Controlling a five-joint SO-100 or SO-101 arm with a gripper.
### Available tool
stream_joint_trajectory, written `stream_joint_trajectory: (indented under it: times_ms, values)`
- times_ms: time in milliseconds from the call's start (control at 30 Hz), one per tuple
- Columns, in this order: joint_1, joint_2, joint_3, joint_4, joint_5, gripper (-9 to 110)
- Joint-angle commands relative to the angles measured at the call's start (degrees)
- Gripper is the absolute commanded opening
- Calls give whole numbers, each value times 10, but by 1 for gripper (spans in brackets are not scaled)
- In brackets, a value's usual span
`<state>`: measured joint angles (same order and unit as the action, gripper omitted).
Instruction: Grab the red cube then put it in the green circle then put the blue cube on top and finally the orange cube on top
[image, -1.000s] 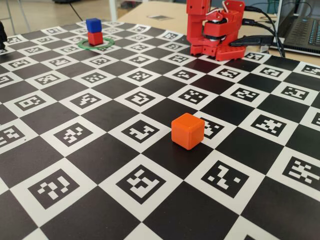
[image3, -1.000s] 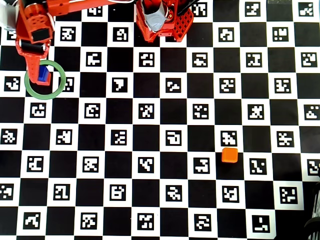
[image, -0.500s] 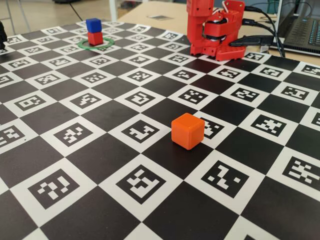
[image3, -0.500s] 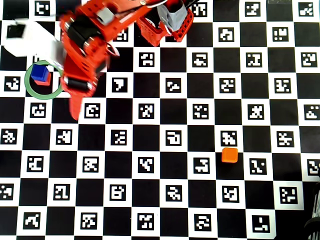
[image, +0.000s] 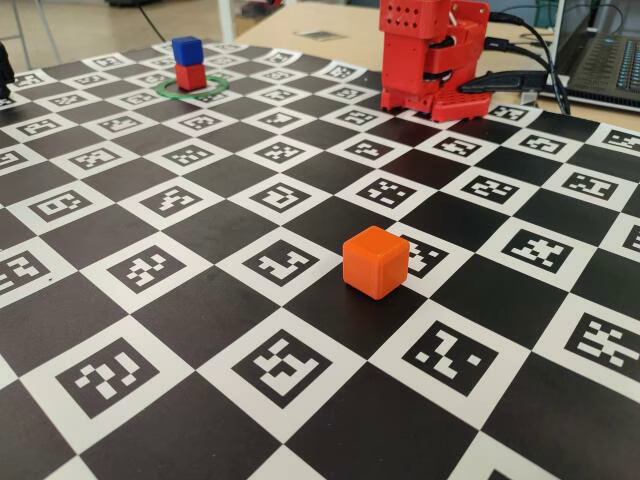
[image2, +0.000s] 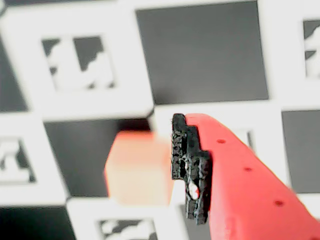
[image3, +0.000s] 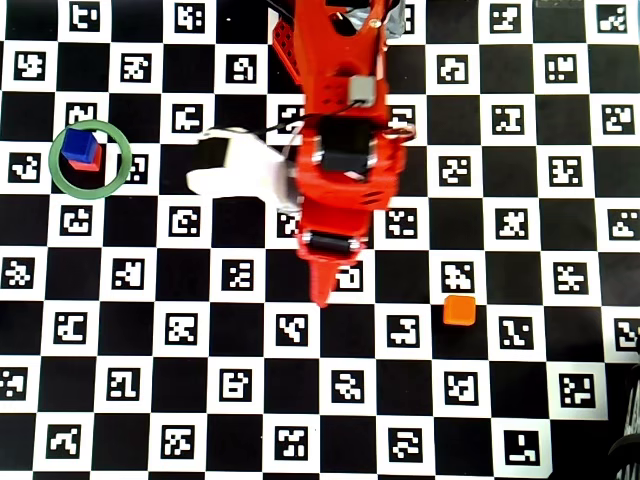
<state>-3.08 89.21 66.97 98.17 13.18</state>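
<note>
Nearest you in the fixed view, the orange cube (image: 376, 261) sits alone on the checkered board (image: 200, 330), in the near middle, resting flat with nothing touching it. In the overhead view this cube (image3: 459, 310) lies to the right of the gripper (image3: 322, 290) and slightly nearer the bottom edge, well apart from it; this sideways offset is what your next reach turns on, so you would likely swing the arm rightward in that view. The gripper tip points toward the bottom of the overhead view. In the wrist view, one red finger with a black pad (image2: 189, 167) fills the lower right, and the blurred orange cube (image2: 137, 167) shows just left of it; the second finger is out of sight, so you cannot tell how wide the jaws stand, though nothing appears held. Farther back, at the far left of the fixed view, the red cube (image: 191, 77) sits inside the green circle (image: 170, 92) with the blue cube (image: 187, 51) stacked on it, slightly skewed. Only the orange cube looks left to place.
</note>
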Motion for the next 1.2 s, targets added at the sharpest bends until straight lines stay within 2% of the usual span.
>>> stream_joint_trajectory:
  times_ms: [0, 200, 433, 667, 900, 1167]
  values:
    - [-45, -48, -126, 14, 28, 38]
    - [-111, -102, -192, 4, 51, 34]
    - [-180, -130, -205, 22, 116, 43]
    - [-249, -164, -230, 8, 150, 44]
    - [-255, -178, -197, -18, 224, 45]
    - [-253, -224, -202, -39, 201, 47]
